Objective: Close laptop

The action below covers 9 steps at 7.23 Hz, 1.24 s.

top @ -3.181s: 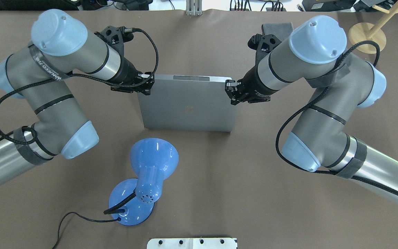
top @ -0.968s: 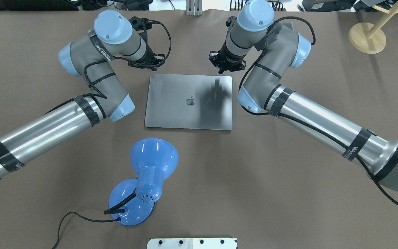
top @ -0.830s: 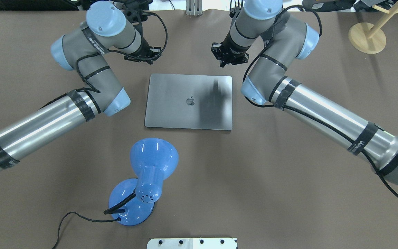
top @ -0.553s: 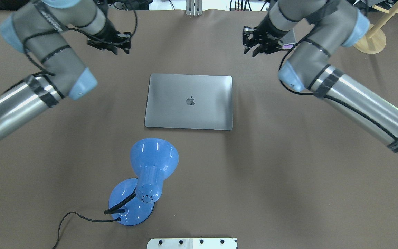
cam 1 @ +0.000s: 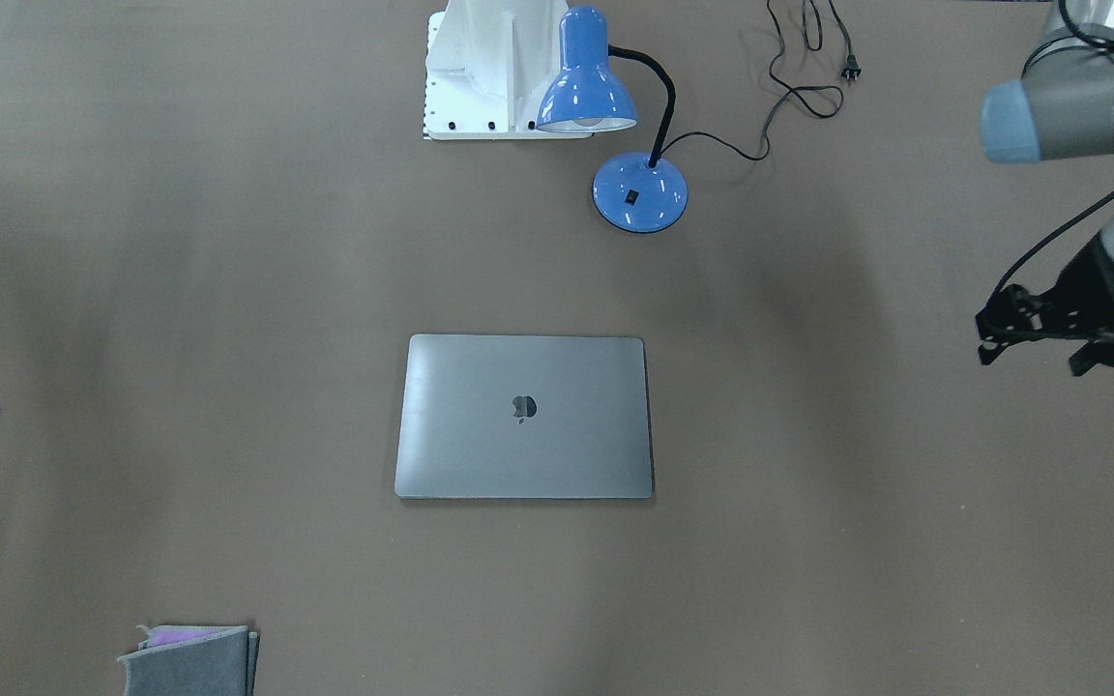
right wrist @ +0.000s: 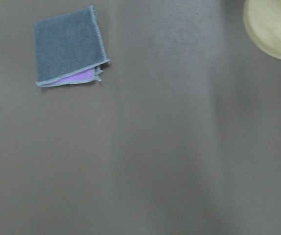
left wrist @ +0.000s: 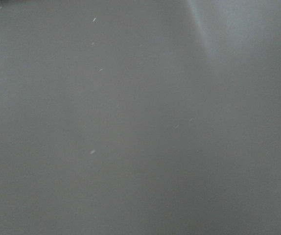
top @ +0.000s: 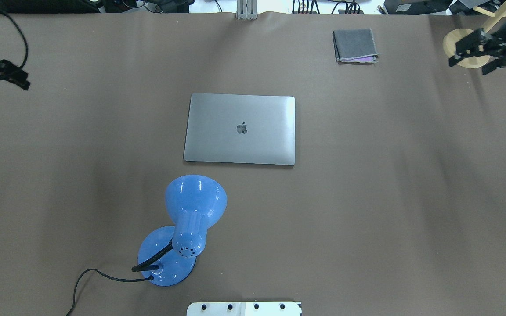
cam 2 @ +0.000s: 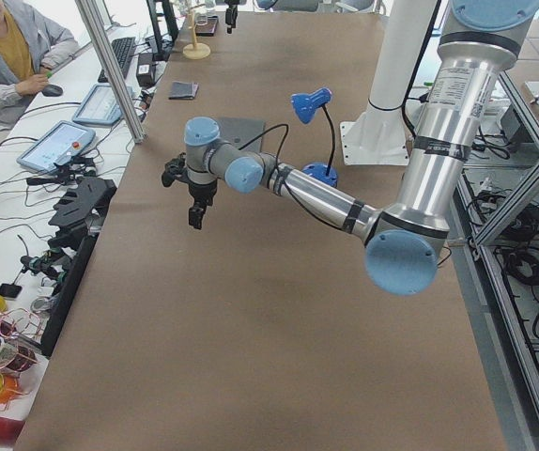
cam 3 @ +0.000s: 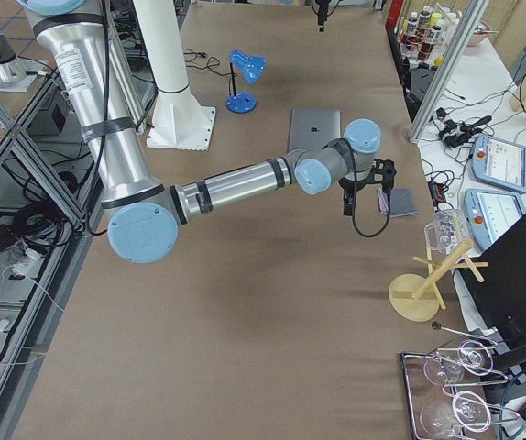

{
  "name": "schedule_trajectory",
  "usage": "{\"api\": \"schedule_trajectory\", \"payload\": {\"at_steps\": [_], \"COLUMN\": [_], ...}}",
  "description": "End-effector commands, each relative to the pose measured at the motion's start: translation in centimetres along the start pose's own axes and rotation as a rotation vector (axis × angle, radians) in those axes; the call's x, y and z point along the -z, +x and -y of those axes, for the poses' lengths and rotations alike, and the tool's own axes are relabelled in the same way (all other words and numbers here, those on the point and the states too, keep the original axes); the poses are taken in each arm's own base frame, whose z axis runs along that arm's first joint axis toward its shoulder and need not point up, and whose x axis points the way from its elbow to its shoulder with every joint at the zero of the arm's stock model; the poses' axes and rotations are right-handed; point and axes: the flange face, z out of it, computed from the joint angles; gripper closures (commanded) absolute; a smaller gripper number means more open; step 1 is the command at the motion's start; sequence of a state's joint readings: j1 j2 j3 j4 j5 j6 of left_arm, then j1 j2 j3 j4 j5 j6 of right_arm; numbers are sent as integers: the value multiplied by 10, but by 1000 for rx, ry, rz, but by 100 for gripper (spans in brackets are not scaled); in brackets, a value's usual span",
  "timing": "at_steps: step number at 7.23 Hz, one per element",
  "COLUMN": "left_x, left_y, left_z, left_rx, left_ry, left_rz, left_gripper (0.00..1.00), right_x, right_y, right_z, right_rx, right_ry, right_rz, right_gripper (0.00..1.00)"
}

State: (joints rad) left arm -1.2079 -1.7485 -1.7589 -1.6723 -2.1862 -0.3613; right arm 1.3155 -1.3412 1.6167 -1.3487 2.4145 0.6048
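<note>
The slim space-grey metal laptop [top: 240, 129] lies shut and flat mid-worktop [top: 367, 210], unmoved. Both arms have swung far outward: the left tool [cam 1: 1031, 360] and right tool [top: 469, 66], fingers spread, now hang near opposite edges, and the small folded grey cloth [top: 355, 45] is uncovered.

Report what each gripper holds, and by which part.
Nothing is held. The left gripper and right gripper are both open and empty, far out to either side of the closed laptop.
</note>
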Motion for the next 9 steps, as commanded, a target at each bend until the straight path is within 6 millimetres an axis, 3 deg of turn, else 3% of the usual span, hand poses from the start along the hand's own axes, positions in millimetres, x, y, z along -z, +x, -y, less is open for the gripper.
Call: {"api": "schedule_trajectory", "payload": {"at_steps": [1, 2, 3, 4, 5, 7, 9], "left_x": [-8, -2, -9, -6, -3, -4, 8], "left_y": [-101, -138, -152, -193, -205, -207, -210], "left_z": [-93, -115, -133, -143, -148, -147, -141], "left_rx": [21, -4, 26, 105, 131, 161, 166], "left_ry": [-88, -92, -121, -114, -106, -112, -84], "left_rz": [17, 32, 36, 33, -46, -54, -52], "left_gripper": [2, 2, 2, 2, 2, 2, 2], "right_x": [5, 7, 16, 18, 19, 19, 18], "right_y": [127, 170, 176, 173, 172, 171, 172], "right_z": [-58, -75, -78, -76, -74, -74, -73], "right_rx": [98, 140, 130, 129, 130, 131, 131], "right_ry": [-20, -36, -54, -53, -52, -53, -52], "right_rz": [-119, -165, -175, -175, -175, -164, -168], "right_gripper": [0, 0, 0, 0, 0, 0, 0]}}
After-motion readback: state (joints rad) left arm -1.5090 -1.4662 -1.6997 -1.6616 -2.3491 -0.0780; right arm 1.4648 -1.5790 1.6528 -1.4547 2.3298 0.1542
